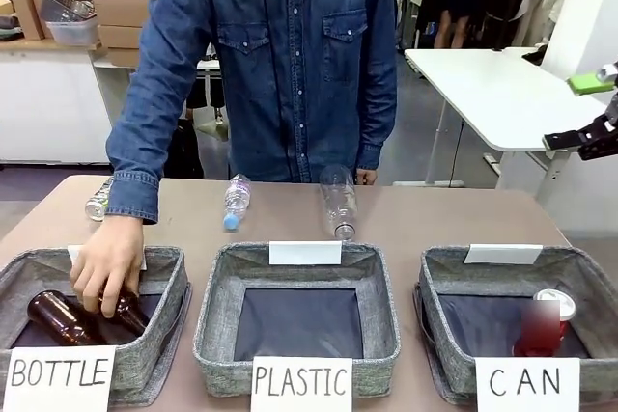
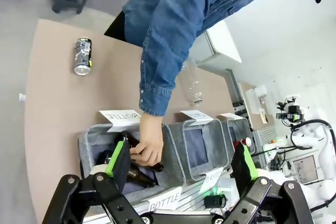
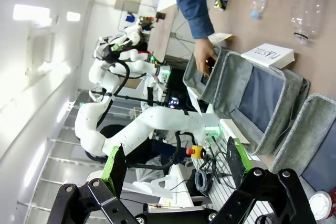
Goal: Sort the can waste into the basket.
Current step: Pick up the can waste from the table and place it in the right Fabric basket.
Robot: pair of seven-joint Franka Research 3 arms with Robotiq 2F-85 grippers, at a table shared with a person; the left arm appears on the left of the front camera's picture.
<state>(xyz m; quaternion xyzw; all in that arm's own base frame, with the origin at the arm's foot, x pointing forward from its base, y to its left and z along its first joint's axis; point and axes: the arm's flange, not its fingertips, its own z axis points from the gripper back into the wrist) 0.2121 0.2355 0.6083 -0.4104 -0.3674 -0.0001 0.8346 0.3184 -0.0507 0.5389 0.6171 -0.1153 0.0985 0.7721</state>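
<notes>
Inside the basket (image 1: 439, 263), one red can (image 1: 537, 331)

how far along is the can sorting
Done: the red can is in the CAN basket. In hand: nothing; the left gripper and right gripper are open and empty, while the person's hand reaches into the BOTTLE basket. Left: the dark can lies on the table, outside any basket.

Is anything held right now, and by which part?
Left gripper and right gripper: open, empty. Person's hand grips a brown bottle around its body, in the BOTTLE basket.
</notes>
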